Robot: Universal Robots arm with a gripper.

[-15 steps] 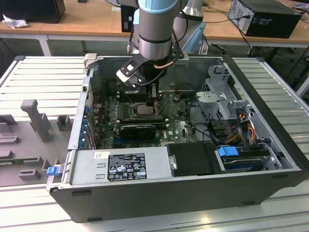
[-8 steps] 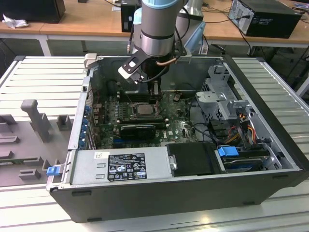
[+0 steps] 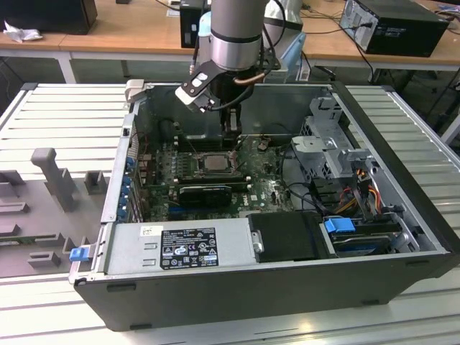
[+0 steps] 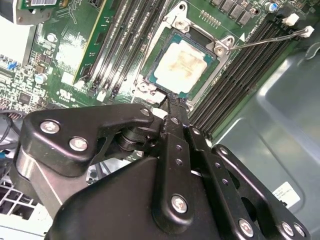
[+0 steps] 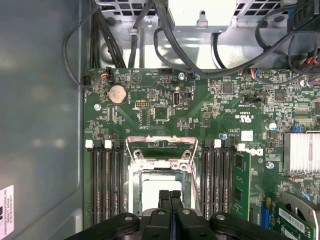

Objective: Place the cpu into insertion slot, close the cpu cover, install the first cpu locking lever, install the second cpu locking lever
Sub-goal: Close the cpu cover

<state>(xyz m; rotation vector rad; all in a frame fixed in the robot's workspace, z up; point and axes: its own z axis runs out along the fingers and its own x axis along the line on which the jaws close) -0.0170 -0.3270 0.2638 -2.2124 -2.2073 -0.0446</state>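
The cpu (image 4: 182,62), a pale silver square, lies flat in the insertion slot (image 3: 195,164) on the green board. The silvery cpu cover (image 4: 197,31) stands open at one side of the socket; in the first wrist view the cover (image 5: 160,150) shows beyond the fingers. A thin metal locking lever (image 4: 265,41) juts out from one corner of the socket, over the memory slots. My gripper (image 4: 166,106) is shut with nothing visible between its fingers, its tips right at the socket's edge. In the exterior view the gripper (image 3: 231,140) hangs just behind the cpu (image 3: 213,162).
Long black memory slots (image 5: 105,185) flank the socket on both sides. A power supply (image 3: 180,248) fills the case's near side and a drive cage (image 3: 323,140) with cables stands at the exterior view's right. A finned heatsink (image 5: 302,152) and the grey chassis wall (image 5: 40,125) border the board.
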